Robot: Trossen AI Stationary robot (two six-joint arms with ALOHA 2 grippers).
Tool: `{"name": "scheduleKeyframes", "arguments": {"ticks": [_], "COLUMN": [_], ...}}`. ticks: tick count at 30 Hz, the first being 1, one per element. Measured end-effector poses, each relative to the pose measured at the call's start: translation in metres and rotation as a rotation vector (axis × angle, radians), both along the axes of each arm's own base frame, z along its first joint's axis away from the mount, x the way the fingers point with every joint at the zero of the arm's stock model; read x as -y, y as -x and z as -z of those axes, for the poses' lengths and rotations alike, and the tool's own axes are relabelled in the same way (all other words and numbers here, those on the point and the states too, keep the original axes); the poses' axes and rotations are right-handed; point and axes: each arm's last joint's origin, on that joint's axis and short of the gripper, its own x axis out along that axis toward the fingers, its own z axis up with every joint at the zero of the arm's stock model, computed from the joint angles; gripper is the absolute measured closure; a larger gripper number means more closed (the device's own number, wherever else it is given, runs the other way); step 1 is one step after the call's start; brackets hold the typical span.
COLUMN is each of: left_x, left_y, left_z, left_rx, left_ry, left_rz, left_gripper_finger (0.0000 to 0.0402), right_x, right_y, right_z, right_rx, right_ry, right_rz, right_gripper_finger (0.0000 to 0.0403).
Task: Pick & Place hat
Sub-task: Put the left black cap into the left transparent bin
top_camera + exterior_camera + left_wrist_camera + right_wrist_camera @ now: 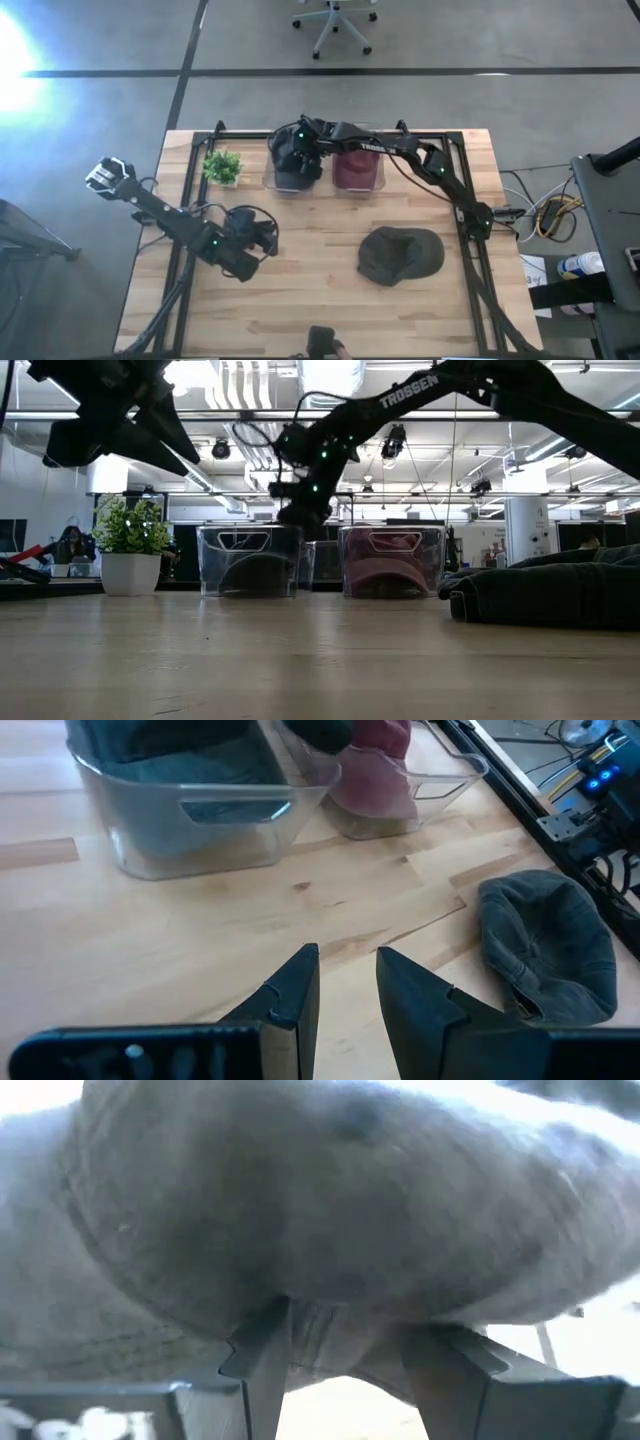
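Observation:
A dark grey hat point(330, 1210) fills the right wrist view, with my right gripper point(335, 1325) part open at it over the left clear bin point(270, 180) at the table's far side. In the low view that gripper point(300, 515) stands at the bin's top edge and the hat point(250, 572) shows down inside the bin. A dark green hat point(400, 255) lies flat on the table at the near right. My left gripper point(347, 970) hovers open over bare table at the near left, with nothing between its fingers. My right gripper holds its two fingers apart at the grey hat's cloth point(325, 1335). The fingers slant down from above into the bin's mouth. The hat bulges out beyond the fingers and reaches down inside the bin; whether it rests on the bin's floor I cannot tell.
A second clear bin point(380, 182) beside the first holds a maroon hat point(355, 168). A small potted plant point(222, 165) stands at the far left. Black frame rails point(470, 190) run along the table's edges. Bare wood lies between the two arms.

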Motion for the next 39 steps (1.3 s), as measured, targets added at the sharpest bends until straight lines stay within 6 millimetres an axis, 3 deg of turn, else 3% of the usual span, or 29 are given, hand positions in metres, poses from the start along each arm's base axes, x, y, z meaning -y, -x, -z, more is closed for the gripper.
{"name": "scheduleKeyframes", "arguments": {"ticks": [10, 20, 28, 33, 39], "left_x": [-0.004, -0.011, -0.014, -0.014, -0.013], "left_y": [-0.003, -0.009, -0.011, -0.011, -0.011], "left_z": [-0.001, -0.004, -0.004, -0.004, -0.004], "left_rx": [0.011, 0.007, -0.006, -0.003, 0.002], "left_ry": [-0.006, -0.035, -0.052, -0.050, -0.047], "left_rz": [-0.009, -0.010, -0.007, -0.008, -0.007], "left_gripper_finger": [0.0305, 0.0305, 0.0305, 0.0305, 0.0305], "right_x": [-0.003, -0.008, -0.013, -0.005, -0.002], "right_y": [0.007, 0.021, 0.005, -0.003, -0.003], "right_z": [0.009, -0.045, -0.080, -0.049, -0.004], "right_rx": [-0.108, -0.155, 0.068, 0.026, -0.153], "right_ry": [-0.058, -0.072, -0.002, -0.032, -0.082], "right_rz": [0.025, 0.031, 0.010, 0.040, 0.060], "right_gripper_finger": [0.0227, 0.0227, 0.0227, 0.0227, 0.0227]}}
